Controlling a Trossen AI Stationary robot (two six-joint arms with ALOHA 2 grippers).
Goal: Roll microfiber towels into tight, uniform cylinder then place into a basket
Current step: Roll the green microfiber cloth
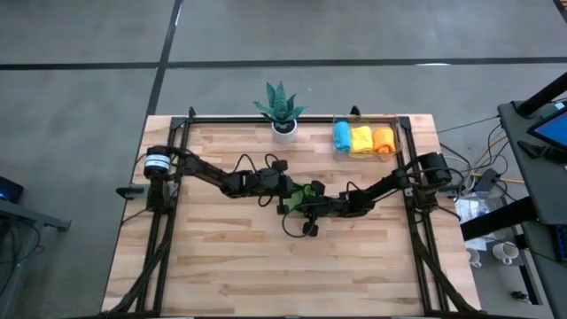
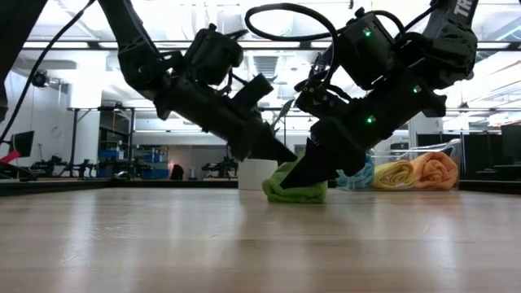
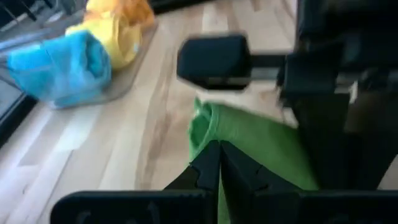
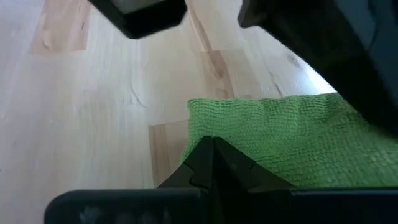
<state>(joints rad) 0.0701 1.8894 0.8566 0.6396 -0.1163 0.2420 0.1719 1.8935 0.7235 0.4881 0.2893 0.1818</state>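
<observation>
A crumpled green microfiber towel (image 2: 295, 185) lies mid-worktop between both tools: the left tool (image 2: 286, 155) at its 10 o'clock, right tool (image 2: 295, 181) at about 4 o'clock, both clenched, tips touching it.

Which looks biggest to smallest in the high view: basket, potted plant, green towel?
1. basket, holding the blue, yellow and orange rolls
2. potted plant, leaves included
3. green towel, though both shut grippers, left gripper and right gripper, cover part of it, so its full extent is unsure
</observation>
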